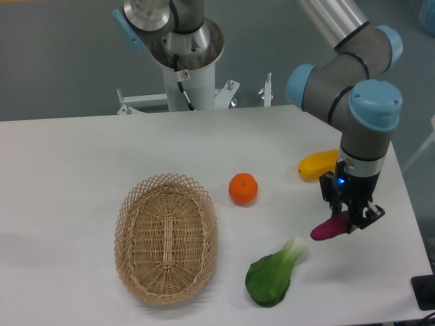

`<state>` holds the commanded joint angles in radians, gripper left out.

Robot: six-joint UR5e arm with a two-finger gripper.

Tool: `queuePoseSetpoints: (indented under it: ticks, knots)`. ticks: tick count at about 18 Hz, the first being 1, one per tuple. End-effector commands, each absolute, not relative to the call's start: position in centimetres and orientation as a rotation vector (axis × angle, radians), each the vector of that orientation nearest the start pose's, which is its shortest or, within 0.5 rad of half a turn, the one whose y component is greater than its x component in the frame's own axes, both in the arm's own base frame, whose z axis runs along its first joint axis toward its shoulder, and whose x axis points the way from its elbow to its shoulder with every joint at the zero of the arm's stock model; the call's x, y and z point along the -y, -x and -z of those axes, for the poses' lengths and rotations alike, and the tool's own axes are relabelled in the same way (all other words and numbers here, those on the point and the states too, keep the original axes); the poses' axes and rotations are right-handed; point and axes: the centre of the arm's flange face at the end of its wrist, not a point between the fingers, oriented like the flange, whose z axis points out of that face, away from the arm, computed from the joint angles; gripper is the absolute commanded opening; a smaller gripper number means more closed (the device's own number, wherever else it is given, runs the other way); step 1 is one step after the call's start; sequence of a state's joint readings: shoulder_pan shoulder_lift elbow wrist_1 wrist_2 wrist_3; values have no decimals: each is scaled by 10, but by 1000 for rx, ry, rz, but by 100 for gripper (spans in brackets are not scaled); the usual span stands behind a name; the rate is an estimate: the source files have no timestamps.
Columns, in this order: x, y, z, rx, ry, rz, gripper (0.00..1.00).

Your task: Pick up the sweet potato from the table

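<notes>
Camera view: fixed, looking down on the table (81, 149) from the near side, arm entering from the far right
Claw: the gripper (350, 221) is clenched on the sweet potato (329, 229), fingers pinching its right end while the left end sticks out free
Potato place: at the right of the table, near side, hanging tilted in the claw; it looks lifted off the surface, though the gap under it is hard to judge from this angle
Done: the grasp is made and the pick seems mostly accomplished
Left: by my judgement only a clearer rise and a steady hold, since the grip sits on one end and the tuber could pivot or slip
Greens: a leafy vegetable (274, 272) lies near and left of the potato, its pale stalk pointing toward it but apart
Yellow fruit: (318, 164) lies on the table just beyond the claw, on the far side, partly behind the arm
Orange: (243, 189) sits mid-table, well apart to the left
Basket: a wicker basket (166, 238) rests further left, with nothing in it
In the way: nothing blocks a straight lift; only the yellow fruit is close to the wrist
</notes>
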<state>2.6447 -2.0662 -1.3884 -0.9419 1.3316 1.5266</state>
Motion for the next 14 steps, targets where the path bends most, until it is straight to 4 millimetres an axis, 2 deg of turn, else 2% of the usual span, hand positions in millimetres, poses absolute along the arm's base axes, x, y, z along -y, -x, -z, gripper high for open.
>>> queuePoseSetpoints:
  ticks: [6, 9, 14]
  knots:
    - [-515, 522, -340, -734, 2704, -315, 18]
    - [-525, 518, -327, -760, 2706, -297, 18]
    - [-527, 520, -316, -765, 2703, -303, 18]
